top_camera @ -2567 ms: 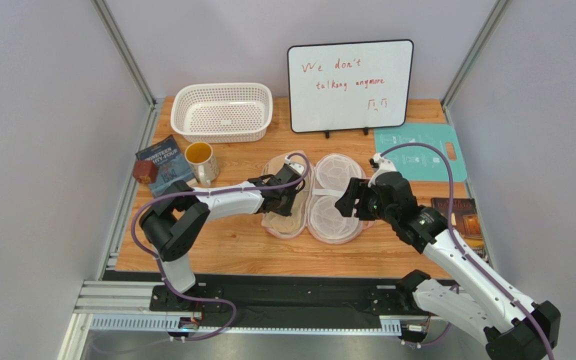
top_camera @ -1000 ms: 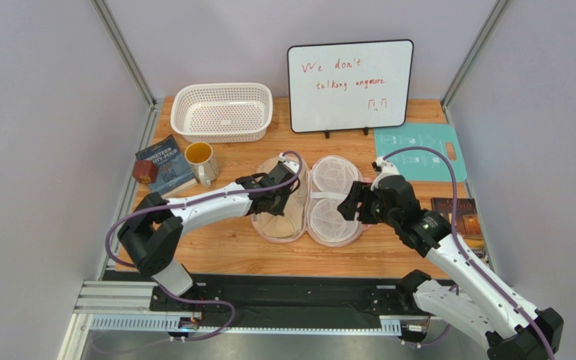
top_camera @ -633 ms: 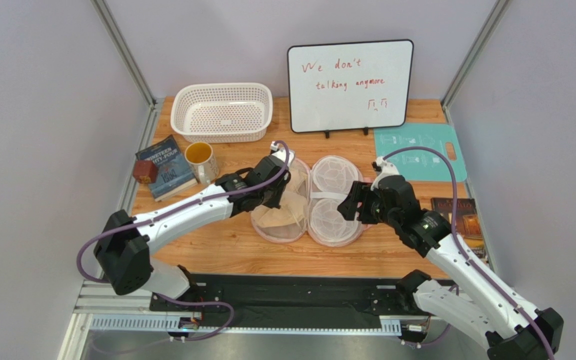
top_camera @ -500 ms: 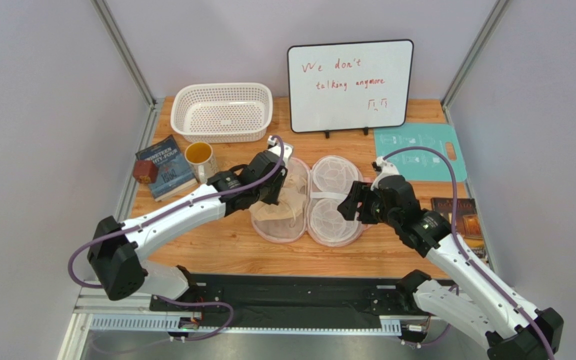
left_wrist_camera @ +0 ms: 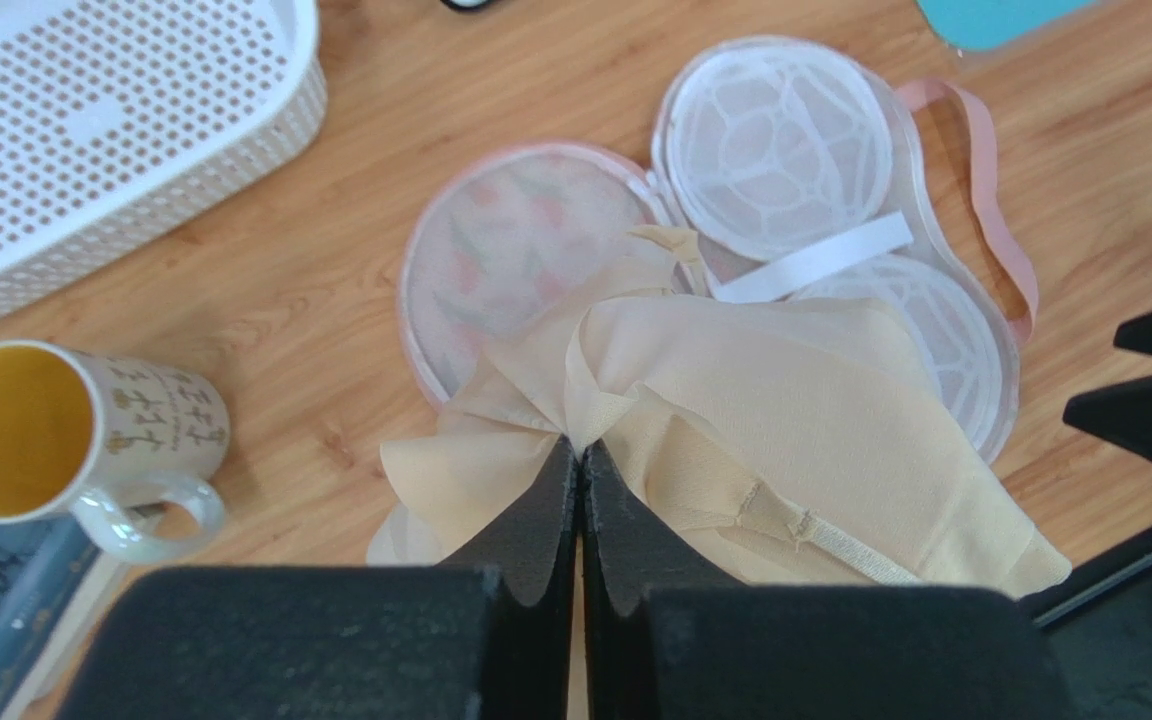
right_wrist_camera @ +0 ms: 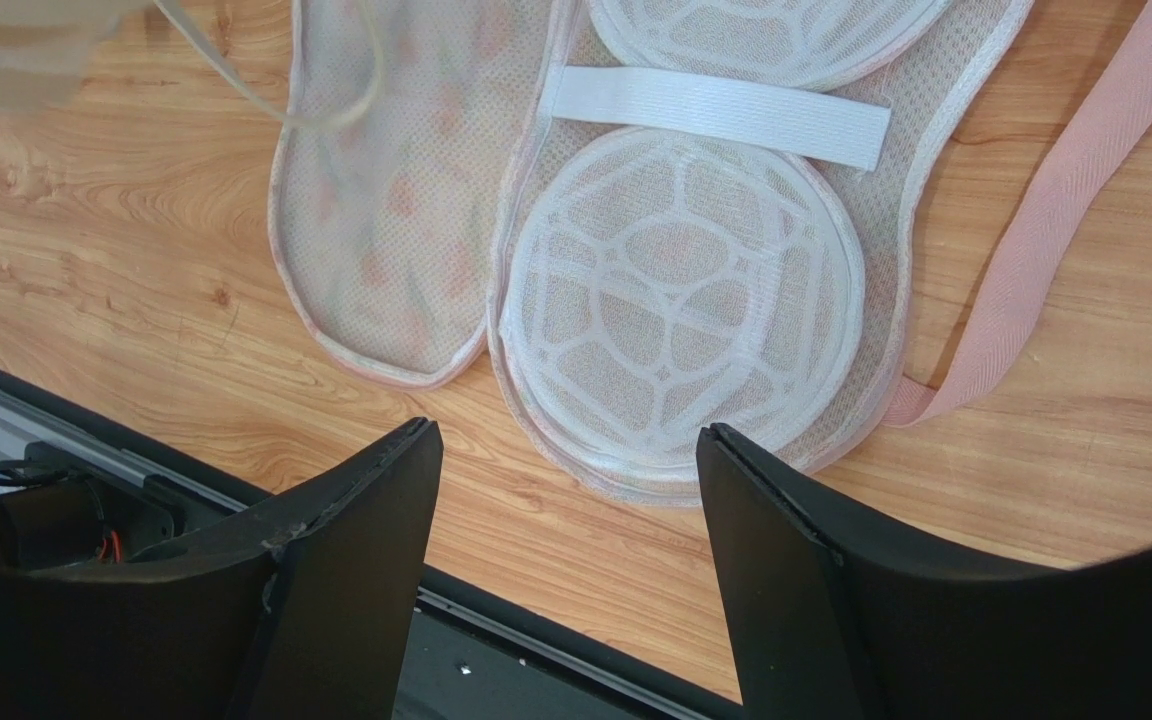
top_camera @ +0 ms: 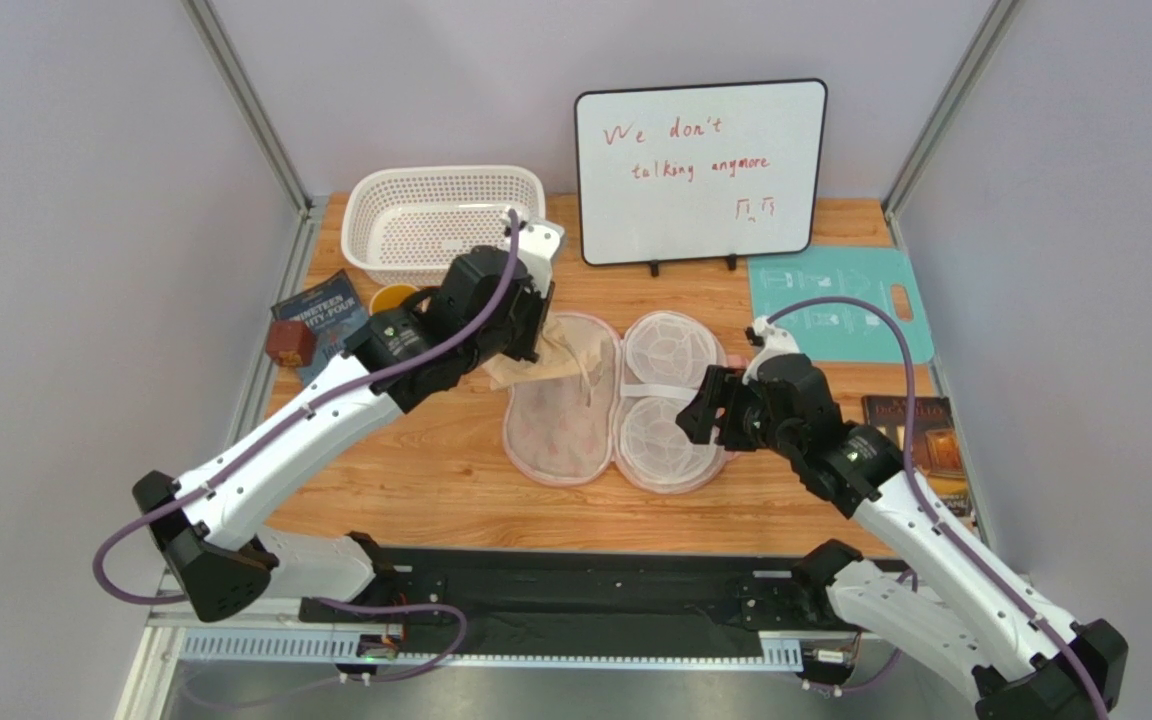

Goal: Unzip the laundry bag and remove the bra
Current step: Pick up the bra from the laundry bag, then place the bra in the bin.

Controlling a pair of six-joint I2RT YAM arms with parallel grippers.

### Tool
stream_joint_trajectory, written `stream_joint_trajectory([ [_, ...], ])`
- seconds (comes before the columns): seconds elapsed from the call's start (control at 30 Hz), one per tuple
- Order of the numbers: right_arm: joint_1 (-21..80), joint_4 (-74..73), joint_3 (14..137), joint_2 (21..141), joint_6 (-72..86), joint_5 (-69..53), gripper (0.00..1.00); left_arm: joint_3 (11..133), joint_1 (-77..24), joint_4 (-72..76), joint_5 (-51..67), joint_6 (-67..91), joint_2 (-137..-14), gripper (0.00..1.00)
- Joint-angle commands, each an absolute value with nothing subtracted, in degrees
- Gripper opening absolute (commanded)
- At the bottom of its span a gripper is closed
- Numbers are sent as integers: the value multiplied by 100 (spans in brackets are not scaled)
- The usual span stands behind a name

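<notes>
Wooden desk (top_camera: 447,495) is bearing the laundry bag (top_camera: 560,428). At its ten o'clock, the left fingers (left_wrist_camera: 564,503) are clenching the bra (left_wrist_camera: 778,420); the right fingers (top_camera: 699,408) are gaping.

Lab test booth, with grey panel walls (top_camera: 86,180) and aluminium framing (top_camera: 249,102)

The beige bra (left_wrist_camera: 823,413) hangs lifted above the flat, open laundry bag (top_camera: 668,444).

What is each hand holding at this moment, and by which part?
The left hand is shut on the bra, pinching a gathered fold of its beige fabric, not the strap. The right hand is open and holds nothing.
</notes>
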State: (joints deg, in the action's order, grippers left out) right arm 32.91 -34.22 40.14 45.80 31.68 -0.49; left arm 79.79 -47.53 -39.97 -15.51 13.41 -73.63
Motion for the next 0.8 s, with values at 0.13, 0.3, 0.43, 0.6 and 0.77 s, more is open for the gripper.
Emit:
stream_joint_trajectory([
  [0.13, 3287, -3419, 4043, 4351, 3147, -9, 70, 9526, -3781, -4570, -1161, 712, -7505, 0],
  [0.3, 3296, -3428, 4061, 4333, 3138, -9, 70, 10616, -2972, -4825, -677, 528, -8189, 0],
  [0.43, 3287, -3437, 4069, 4280, 3120, -17, 71, 11398, -2226, -5001, -361, 518, -8849, 0],
  [0.6, 3287, -3507, 4078, 4228, 3076, -9, 71, 12576, -1741, -5194, -167, 475, -9771, 0],
  [0.77, 3278, -3524, 4113, 4236, 3094, -88, 71, 13348, -1380, -5168, -149, 439, -10554, 0],
])
